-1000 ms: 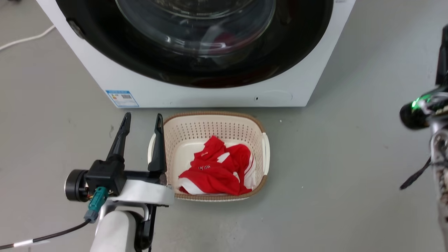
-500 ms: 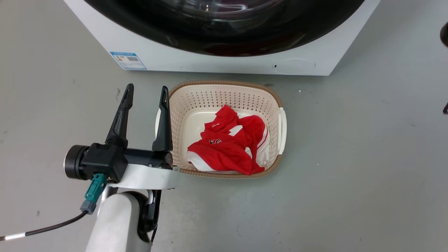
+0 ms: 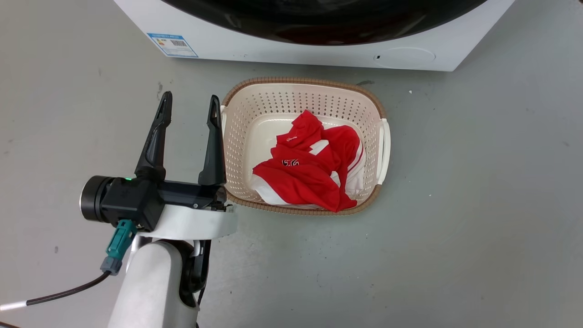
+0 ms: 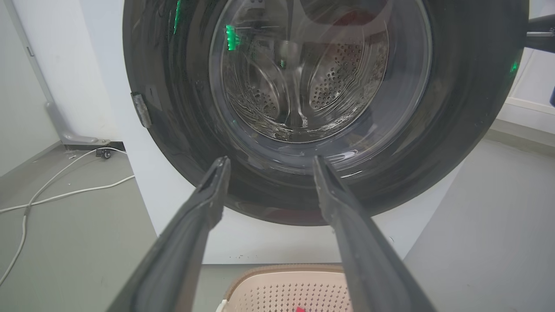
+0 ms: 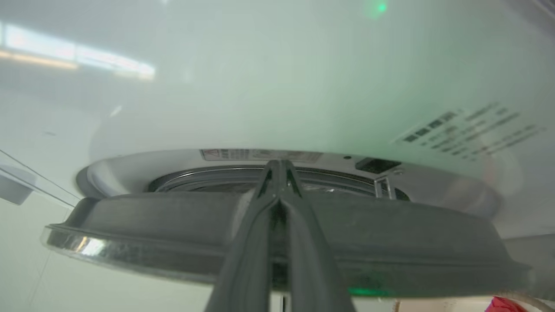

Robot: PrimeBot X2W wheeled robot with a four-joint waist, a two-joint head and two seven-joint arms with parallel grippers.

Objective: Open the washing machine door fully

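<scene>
Black-rimmed door (image 4: 303, 86) on white machine (image 3: 255, 51), glass centre facing left gripper (image 4: 269, 161) | its fingers spread, empty, just beside basket (image 3: 383, 136) | basket on floor (image 3: 478, 205) in front of machine, red cloth (image 3: 309, 177) inside | right gripper (image 5: 279, 165): fingers pressed together, tips at gap between door edge and machine front

Grey floor (image 3: 455, 228) carries a washing machine (image 3: 227, 48), laundry basket (image 3: 300, 82), white cable (image 4: 78, 193).
</scene>
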